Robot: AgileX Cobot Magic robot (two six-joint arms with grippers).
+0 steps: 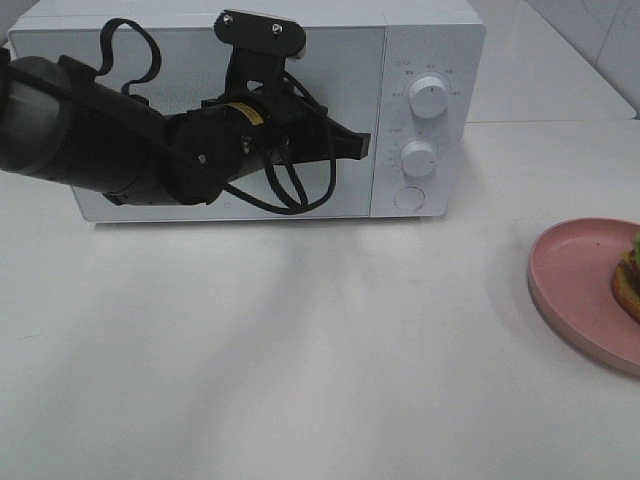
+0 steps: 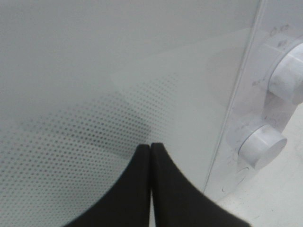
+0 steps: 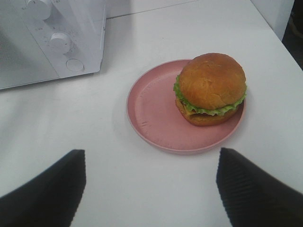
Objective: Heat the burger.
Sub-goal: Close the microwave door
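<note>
Closest to the wrist camera on the right arm, two dark fingers (image 3: 42, 189) stand wide apart at the edge of the picture, with nothing between them — the right gripper (image 3: 151, 191) is released and holds nothing. Just beyond it sits the burger (image 3: 210, 89), with its glossy brown bun on top and green lettuce showing around the middle. It rests upright on a pink plate (image 3: 154, 111), toward one side of the plate and not in the centre. The plate lies on the white table (image 1: 300, 350), near the right edge of the high view, where only a small part of the burger (image 1: 630, 275) can be seen.

Well apart from the plate, at the back of the table, stands a white microwave (image 1: 430, 60) with its door (image 1: 340, 60) closed. On its panel are two round knobs, the upper knob (image 1: 429, 96) and the lower knob (image 1: 418, 158), and under them a round button (image 1: 409, 198).

Across the front of the door reaches the left arm (image 1: 110, 140). The left gripper (image 2: 150, 156) is clenched — its two black fingers (image 2: 132, 189) press together with nothing between them, and the tips are very near the dotted glass, beside the panel; whether they touch the glass I cannot tell.
</note>
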